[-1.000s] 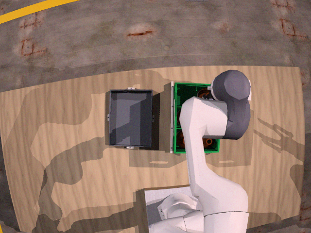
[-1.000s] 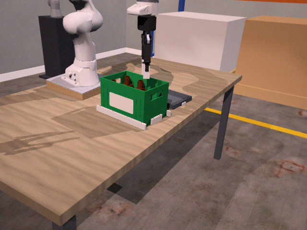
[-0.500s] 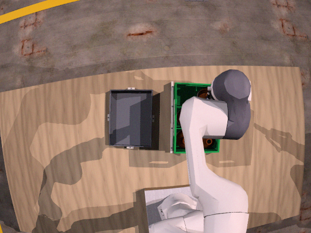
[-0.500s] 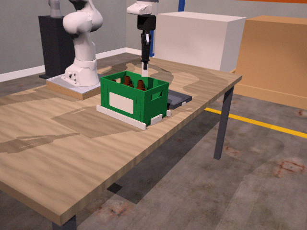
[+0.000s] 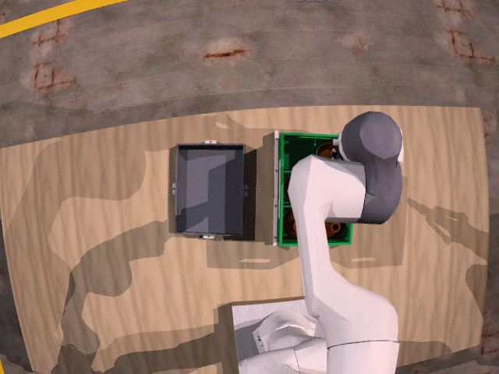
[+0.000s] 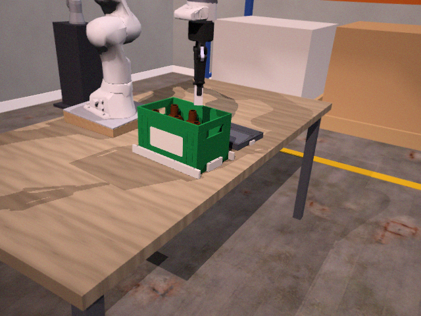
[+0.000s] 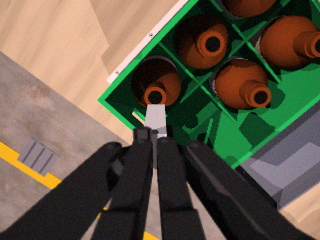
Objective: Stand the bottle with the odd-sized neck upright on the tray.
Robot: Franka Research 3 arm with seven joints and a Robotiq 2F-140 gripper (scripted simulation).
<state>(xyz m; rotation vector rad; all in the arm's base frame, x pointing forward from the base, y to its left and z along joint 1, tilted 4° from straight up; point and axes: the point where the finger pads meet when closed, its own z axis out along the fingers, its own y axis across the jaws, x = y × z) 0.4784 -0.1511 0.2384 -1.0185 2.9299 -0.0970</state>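
A green crate (image 7: pixel 215 85) holds several brown bottles standing upright in its cells. It also shows in the exterior view (image 6: pixel 183 134) and, half hidden by my arm, in the overhead view (image 5: pixel 314 188). My gripper (image 7: pixel 156 118) is shut with its pads pressed together and nothing between them. It hangs above the crate's corner cell, just beside the mouth of the corner bottle (image 7: pixel 155 90), and it stands over the crate's far edge in the side view (image 6: pixel 198 98). Other bottles (image 7: pixel 202 42) (image 7: pixel 245 85) stand in neighbouring cells. The grey tray (image 5: pixel 210 188) lies beside the crate with nothing in it.
White stop blocks (image 6: pixel 166 161) edge the crate's base. My arm's base (image 6: pixel 108 98) stands on a plate behind the crate. The table edge (image 6: pixel 258 163) runs close past the tray (image 6: pixel 245 134). A white box (image 6: pixel 272 54) and an orange box (image 6: pixel 373 78) stand beyond the table.
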